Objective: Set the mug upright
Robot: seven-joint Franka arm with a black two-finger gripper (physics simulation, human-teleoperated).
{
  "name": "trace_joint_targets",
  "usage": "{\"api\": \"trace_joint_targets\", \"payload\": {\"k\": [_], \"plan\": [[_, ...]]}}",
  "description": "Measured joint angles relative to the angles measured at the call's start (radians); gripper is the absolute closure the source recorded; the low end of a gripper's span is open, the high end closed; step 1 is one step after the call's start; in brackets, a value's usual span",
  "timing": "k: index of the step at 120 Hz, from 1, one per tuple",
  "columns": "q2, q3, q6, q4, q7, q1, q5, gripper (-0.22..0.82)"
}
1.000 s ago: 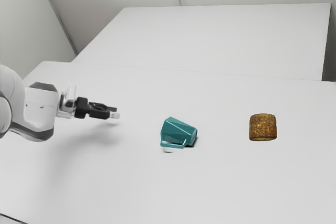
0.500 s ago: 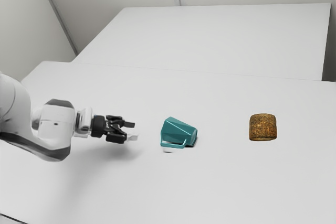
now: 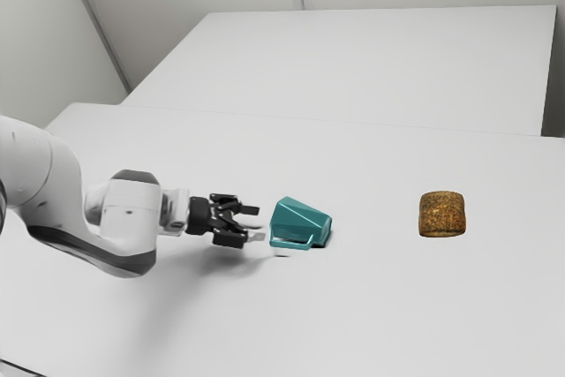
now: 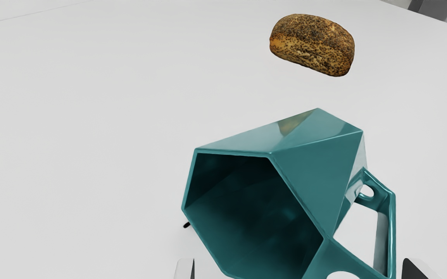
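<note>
"One mug (image 3: 305, 221), teal and faceted: where do you see it?"

"Lying on its side on the white table (image 3: 397, 306), just ahead of the claw (image 3: 253, 223), between it and the brown, speckled loaf (image 3: 441, 214). The loaf sits well apart, farther toward the exterior view's right."

"Which way does the mug face?"

"Its mouth (image 4: 254, 209) is turned to the claw, and the base points away. In the exterior view, the handle (image 4: 392, 232) is on the side nearer the camera."

"And the claw itself, has it got hold of anything?"

"Nothing at all. It's spread wide, its two pale fingertips (image 4: 184, 269) standing well apart. From the wrist, the mouth and handle appear across the span between them, and the exterior view puts the tips just beside the mug's open end."

"Touching it?"

"I can't tell whether one grazes it, but they aren't pinching it."
</note>
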Motion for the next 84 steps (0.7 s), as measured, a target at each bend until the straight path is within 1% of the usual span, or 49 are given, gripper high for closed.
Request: {"api": "trace_joint_targets", "payload": {"k": [39, 58, 74, 84], "plan": [[0.030, -0.012, 0.009, 0.015, 0.045, -0.067, -0.107, 0.03], [0.045, -0.018, 0.017, 0.030, 0.060, -0.093, -0.145, 0.05], [0.052, -0.039, 0.025, 0.037, 0.070, -0.098, -0.182, 0.09], [0.055, -0.049, 0.028, 0.036, 0.075, -0.100, -0.202, 0.15]]}}
